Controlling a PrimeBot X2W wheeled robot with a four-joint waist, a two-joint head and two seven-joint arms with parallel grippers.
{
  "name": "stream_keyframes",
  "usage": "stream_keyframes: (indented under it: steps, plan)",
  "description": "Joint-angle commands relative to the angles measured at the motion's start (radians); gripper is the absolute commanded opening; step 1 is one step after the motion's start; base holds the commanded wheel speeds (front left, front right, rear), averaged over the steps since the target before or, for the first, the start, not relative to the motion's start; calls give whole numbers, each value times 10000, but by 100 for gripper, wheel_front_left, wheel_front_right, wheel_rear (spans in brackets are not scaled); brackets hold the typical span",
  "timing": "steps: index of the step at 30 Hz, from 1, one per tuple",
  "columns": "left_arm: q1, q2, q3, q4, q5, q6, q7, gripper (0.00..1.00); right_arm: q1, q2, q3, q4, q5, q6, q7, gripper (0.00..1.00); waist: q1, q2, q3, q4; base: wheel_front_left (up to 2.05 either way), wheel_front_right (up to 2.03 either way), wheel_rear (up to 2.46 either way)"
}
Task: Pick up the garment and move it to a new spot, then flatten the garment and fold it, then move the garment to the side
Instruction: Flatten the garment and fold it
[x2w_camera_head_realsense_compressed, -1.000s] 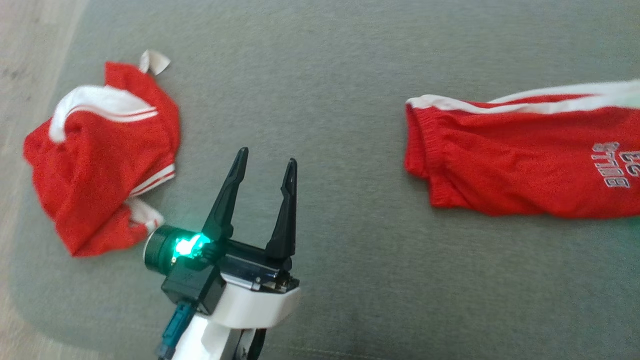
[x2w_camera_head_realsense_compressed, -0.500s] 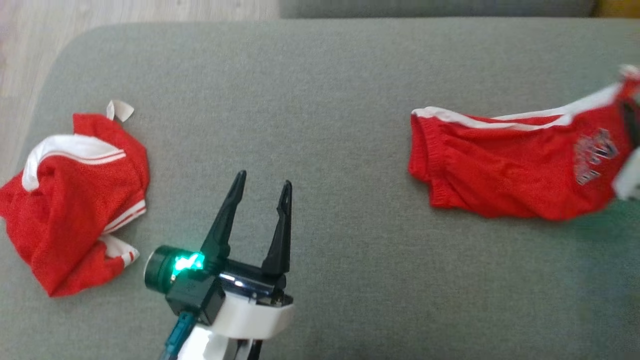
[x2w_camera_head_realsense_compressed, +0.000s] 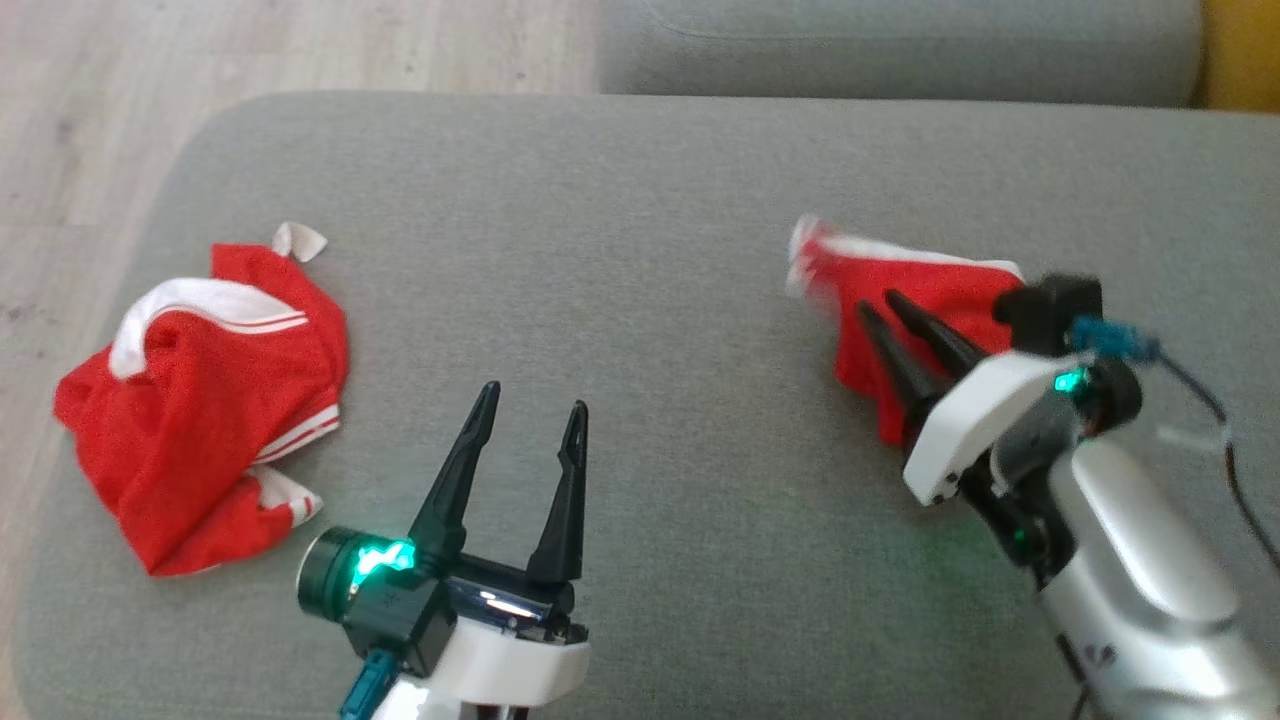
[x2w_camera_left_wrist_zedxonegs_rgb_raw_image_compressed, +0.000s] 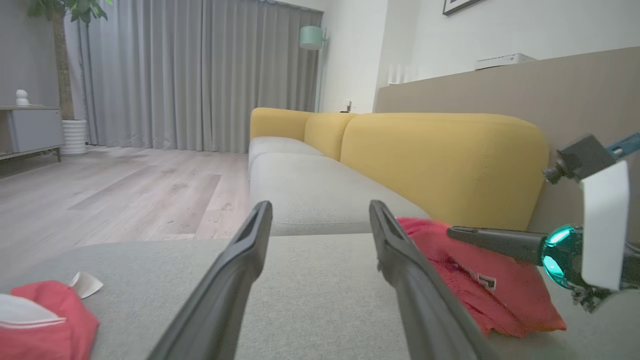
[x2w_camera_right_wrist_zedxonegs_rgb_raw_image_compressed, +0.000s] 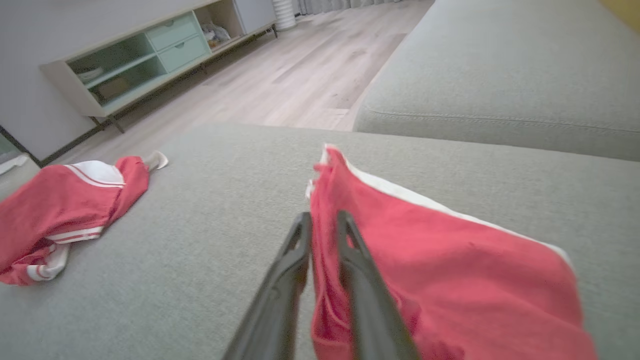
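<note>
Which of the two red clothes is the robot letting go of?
The right garment, between the opening fingers of the right gripper; the crumpled left garment lies apart, untouched.

garment (x2w_camera_head_realsense_compressed: 930, 283) blurred, partly hidden behind right claw (x2w_camera_head_realsense_compressed: 877, 302)

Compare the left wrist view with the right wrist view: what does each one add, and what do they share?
The left wrist view adds the yellow sofa back, the grey curtains and the open left pincer. The right wrist view adds the sideboard with pale green drawers. Both show the grey cushion, the wooden floor, the crumpled red jersey, and the right pincer letting go of the red garment.
</note>
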Motion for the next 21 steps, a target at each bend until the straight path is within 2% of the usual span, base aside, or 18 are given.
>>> stream_keyframes:
  steps: [1, 4, 9, 11, 16, 21]
  plan:
    - [-143, -51, 291, -247, 35, 32, -49, 100, 28, 235, -246, -284, -162, 65, -531, 100, 0, 0, -193, 237, 0, 0, 0]
    - [31, -53, 410, -239, -10, 137, -49, 100, 406, 541, -803, -379, -241, 65, -1368, 100, 0, 0, -514, 336, 0, 0, 0]
    - [534, -55, 758, -116, -203, 254, -49, 100, 1480, 352, -1928, -437, -975, 65, -2828, 100, 0, 0, -1211, 352, 0, 0, 0]
    - [614, -45, 843, -84, -199, 271, -49, 100, 1737, 289, -2112, -429, -1176, 65, -3100, 100, 0, 0, -1309, 332, 0, 0, 0]
    - [1227, 62, 1750, 540, -185, 488, -49, 100, 3276, 534, -2895, -202, -1916, 65, -4348, 100, 0, 0, -1947, 136, 0, 0, 0]
    - [1651, 194, 2352, 1477, 12, 481, -49, 100, 4472, 939, -3133, -550, -2216, 65, -4484, 100, 0, 0, -2425, -1, 0, 0, 0]
